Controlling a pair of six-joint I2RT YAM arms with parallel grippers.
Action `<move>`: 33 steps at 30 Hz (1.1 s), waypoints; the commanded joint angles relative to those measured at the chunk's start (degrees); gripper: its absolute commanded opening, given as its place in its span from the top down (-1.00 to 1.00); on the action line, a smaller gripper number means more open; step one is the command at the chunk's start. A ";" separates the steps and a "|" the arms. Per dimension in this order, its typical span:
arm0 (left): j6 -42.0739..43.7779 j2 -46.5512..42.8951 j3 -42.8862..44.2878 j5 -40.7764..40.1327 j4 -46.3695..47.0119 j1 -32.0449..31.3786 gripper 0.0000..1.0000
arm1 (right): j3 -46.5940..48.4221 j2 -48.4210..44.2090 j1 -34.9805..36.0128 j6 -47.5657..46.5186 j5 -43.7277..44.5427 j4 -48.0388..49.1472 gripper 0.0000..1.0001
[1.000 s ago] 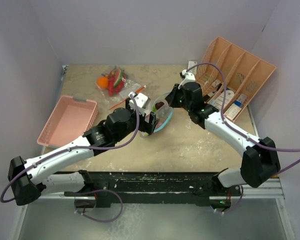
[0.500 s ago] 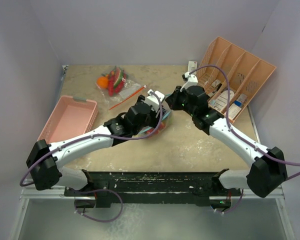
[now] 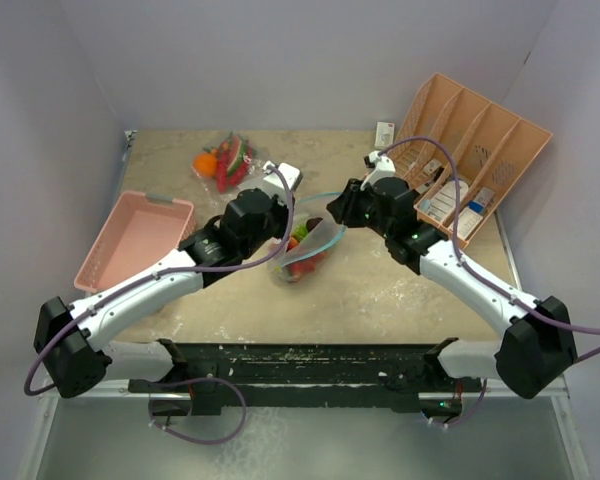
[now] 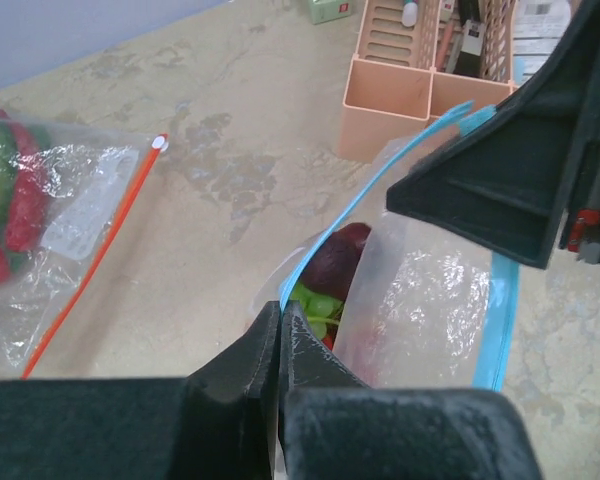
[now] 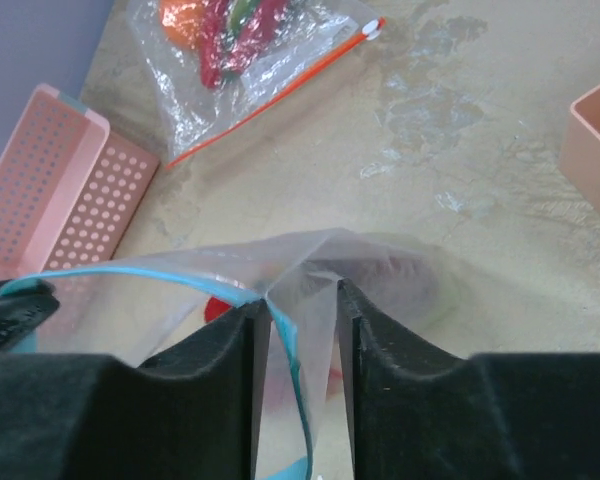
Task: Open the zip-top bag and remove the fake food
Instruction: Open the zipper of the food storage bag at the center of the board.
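Left gripper (image 4: 280, 318) pinches bag; right gripper (image 5: 295, 300) is partly open around its rim.

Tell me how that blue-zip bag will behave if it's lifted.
Probably floppy: the blue-zip bag wrinkles where the left pincer pinches its rim. Likely bottom-heavy: the fake food bunches low inside. Possibly slippery, given its glossy film.

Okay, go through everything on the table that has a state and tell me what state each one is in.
blue-zip bag: held up, mouth pulled open, food inside
left end effector: shut on one rim of that bag
right end effector: partly open around the opposite rim
orange-zip bag: lying flat, zipper looks closed, food inside
pink basket: upright, nothing inside
desk organizer: upright, slots holding boxes
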 commanded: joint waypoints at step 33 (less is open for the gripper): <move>-13.15 -8.10 6.42 -4.67 -14.98 2.86 1.00 | 5.94 14.11 15.50 8.58 -7.60 8.68 1.00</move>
